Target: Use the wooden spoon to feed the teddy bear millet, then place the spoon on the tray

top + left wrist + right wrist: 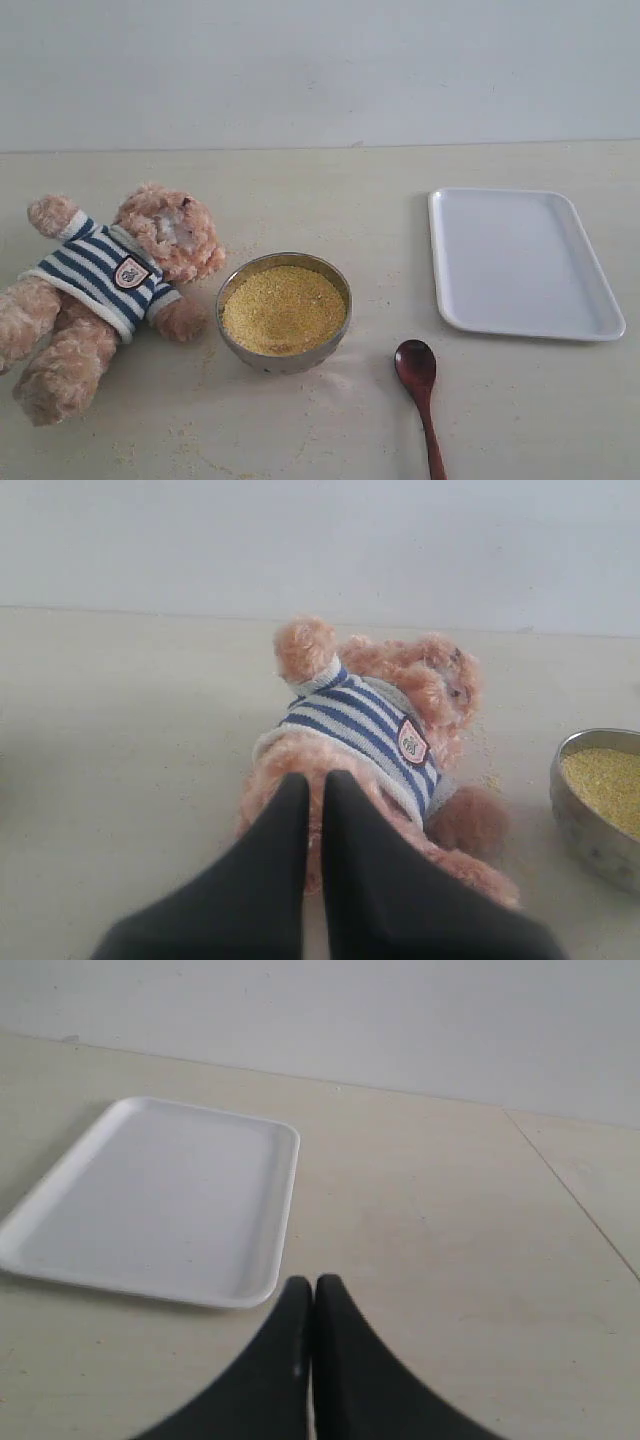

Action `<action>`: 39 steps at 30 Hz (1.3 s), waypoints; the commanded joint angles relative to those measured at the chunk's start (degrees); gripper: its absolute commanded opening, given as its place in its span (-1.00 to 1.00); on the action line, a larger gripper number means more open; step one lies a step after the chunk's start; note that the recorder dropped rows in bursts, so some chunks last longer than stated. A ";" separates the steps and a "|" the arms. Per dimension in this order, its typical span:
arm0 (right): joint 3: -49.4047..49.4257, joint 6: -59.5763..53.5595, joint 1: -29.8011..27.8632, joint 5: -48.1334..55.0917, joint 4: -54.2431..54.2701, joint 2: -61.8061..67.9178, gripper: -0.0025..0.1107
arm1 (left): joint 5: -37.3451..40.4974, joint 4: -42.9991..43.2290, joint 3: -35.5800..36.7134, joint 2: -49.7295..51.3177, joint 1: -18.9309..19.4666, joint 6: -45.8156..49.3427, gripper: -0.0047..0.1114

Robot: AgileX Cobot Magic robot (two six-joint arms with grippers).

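**Reader:** What lies on the table (520, 410)?

**Describer:** A fluffy light-brown teddy bear (110, 290) lies on its back at the left of the exterior view, head toward the middle and legs toward the near left corner. Just beside its head and arm stands a round metal bowl (285, 362), heaped with yellow millet (283, 308). Loose specks of grain dust the table around the bowl and near the bear. The wooden spoon (418, 375) lies right of the bowl and apart from it, its oval end pointing away. Its handle runs off the near edge of the picture. The white tray (520, 262) sits further right and back, close to the spoon but not touching it. A plain pale wall (320, 70) rises behind.

**Reader:** What stands between the spoon and the bear?

**Describer:** The bowl does, and it is nearly touching the bear.

**Reader:** Is there any writing?

**Describer:** The bear's navy-and-white striped shirt (95, 268) carries a small shield badge (130, 272) with a red edge. Its marking is too small to read.

**Reader:** And the grippers?

**Describer:** Neither shows in the exterior view. In its wrist view the left gripper (315, 780) has its black jaws pressed together, holding nothing, with the tips in front of the bear's legs. The right gripper (307, 1282) is likewise pressed together and empty, over bare table near a corner of the tray.
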 commanded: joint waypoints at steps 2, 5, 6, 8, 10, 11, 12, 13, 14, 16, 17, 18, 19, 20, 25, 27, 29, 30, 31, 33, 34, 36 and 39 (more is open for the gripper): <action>-0.03 0.00 -0.11 -0.70 -0.01 -0.21 -0.96 | -0.44 0.00 0.23 -0.14 0.19 0.12 -0.83; -0.03 0.00 -0.11 -0.70 -0.01 -0.21 -0.96 | -0.44 0.00 0.23 -0.14 0.19 0.12 -0.83; -0.03 0.00 -0.11 -0.70 -0.01 -0.21 -0.96 | -0.44 0.00 0.23 -0.14 0.19 0.12 -0.83; -0.03 0.00 -0.11 -0.70 -0.01 -0.21 -0.96 | -0.44 0.00 0.23 -0.14 0.19 0.12 -0.83; -0.03 0.00 -0.11 -0.70 -0.01 -0.21 -0.96 | -0.44 0.00 0.23 -0.14 0.19 0.12 -0.83; -0.03 0.00 -0.11 -0.70 -0.01 -0.21 -0.96 | -0.34 0.00 0.23 -0.14 0.19 0.12 -0.83; -0.03 0.00 -0.11 -0.70 -0.01 -0.21 -0.96 | -0.34 0.00 0.23 -0.14 0.19 0.12 -0.83; -0.03 0.00 -0.11 -0.70 -0.01 -0.21 -0.96 | -0.34 0.00 0.23 -0.14 0.19 0.12 -0.83; -0.03 0.00 -0.11 -0.70 -0.01 -0.21 -0.96 | -0.34 0.00 0.23 -0.14 0.19 0.12 -0.83; -0.03 0.00 -0.11 -0.70 -0.01 -0.21 -0.96 | -0.34 0.00 0.23 -0.14 0.19 0.12 -0.83; -0.03 0.00 -0.11 -0.70 -0.01 -0.21 -0.96 | -0.34 0.00 0.23 -0.14 0.19 0.12 -0.83; -0.03 0.00 -0.11 -0.70 -0.01 -0.21 -0.96 | -0.34 0.00 0.23 -0.14 0.19 0.12 -0.83; -0.03 0.00 -0.11 -0.70 -0.01 -0.21 -0.96 | -0.34 0.00 0.23 -0.14 0.19 0.12 -0.83; -0.03 0.00 -0.11 -0.70 -0.01 -0.21 -0.96 | -0.34 0.00 0.23 -0.14 0.19 0.12 -0.83; -0.03 0.00 -0.11 -0.70 -0.01 -0.21 -0.96 | -9.07 -23.65 0.23 -0.14 0.07 -15.66 -0.83; -0.03 0.00 -0.11 -0.70 -0.01 -0.21 -0.96 | -12.13 -32.88 0.23 -0.14 0.07 -17.88 -0.83; -0.03 0.00 -0.11 -0.70 -0.01 -0.21 -0.96 | -16.35 -33.42 0.23 -0.14 0.07 -17.60 -0.83; -0.03 0.00 -0.11 -0.70 -0.01 -0.21 -0.96 | -17.73 -33.44 0.23 -0.14 0.07 -16.64 -0.83; -0.03 0.00 -0.11 -0.70 -0.01 -0.21 -0.96 | -19.86 -33.44 0.23 -0.14 0.07 -14.73 -0.83; -0.03 0.00 -0.11 -0.70 -0.01 -0.21 -0.96 | -24.24 -33.12 0.23 -0.14 0.07 -9.25 -0.83; -0.03 0.00 -0.11 -0.70 -0.01 -0.21 -0.96 | -27.19 -33.12 0.23 -0.14 0.07 -5.63 -0.83; -0.03 0.00 -0.11 -0.70 -0.01 -0.21 -0.96 | -35.91 -33.12 0.23 -0.14 0.07 2.71 -0.83; -0.03 0.00 -0.11 -0.70 -0.01 -0.21 -0.96 | -54.94 -33.96 0.23 -0.14 0.07 10.31 -0.83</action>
